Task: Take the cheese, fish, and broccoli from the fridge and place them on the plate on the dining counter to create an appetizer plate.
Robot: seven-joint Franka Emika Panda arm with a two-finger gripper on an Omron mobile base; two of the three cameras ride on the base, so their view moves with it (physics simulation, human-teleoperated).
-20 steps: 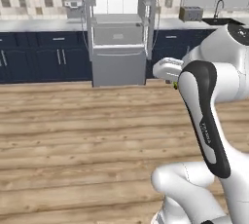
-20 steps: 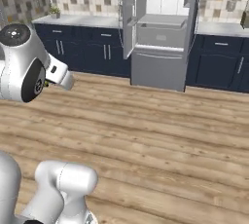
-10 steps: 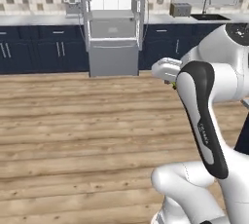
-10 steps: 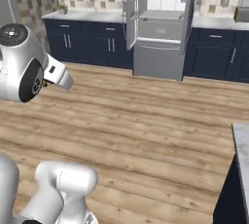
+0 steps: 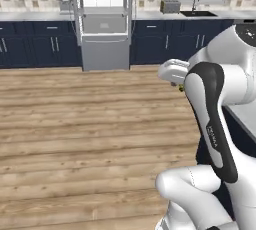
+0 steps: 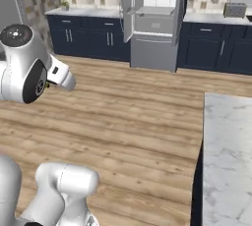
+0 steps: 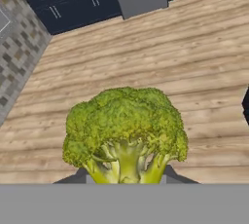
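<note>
A bumpy yellow-green broccoli point(image 7: 125, 133) sits stem-down between my fingers, and my gripper point(image 7: 125, 177) is shut on it above the wood floor. In the left base view the gripper point(image 5: 180, 88) is tucked behind my forearm, with a speck of green showing. The fridge point(image 5: 102, 24) stands at the back wall with both doors open, also seen in the right base view point(image 6: 155, 23). The dining counter point(image 6: 229, 156), white marble on a navy base, lies at the right. Cheese, fish and plate are out of view.
Dark navy cabinets point(image 6: 93, 41) line the back wall on both sides of the fridge. The wall counter carries a sink point(image 5: 197, 13) and a toaster point(image 5: 170, 7). Wood floor point(image 5: 85, 119) stretches between me and the fridge.
The whole picture has shifted, so the base has moved: the fridge slid left and the dining counter's marble top came in at the right. The broccoli stays in the gripper.
</note>
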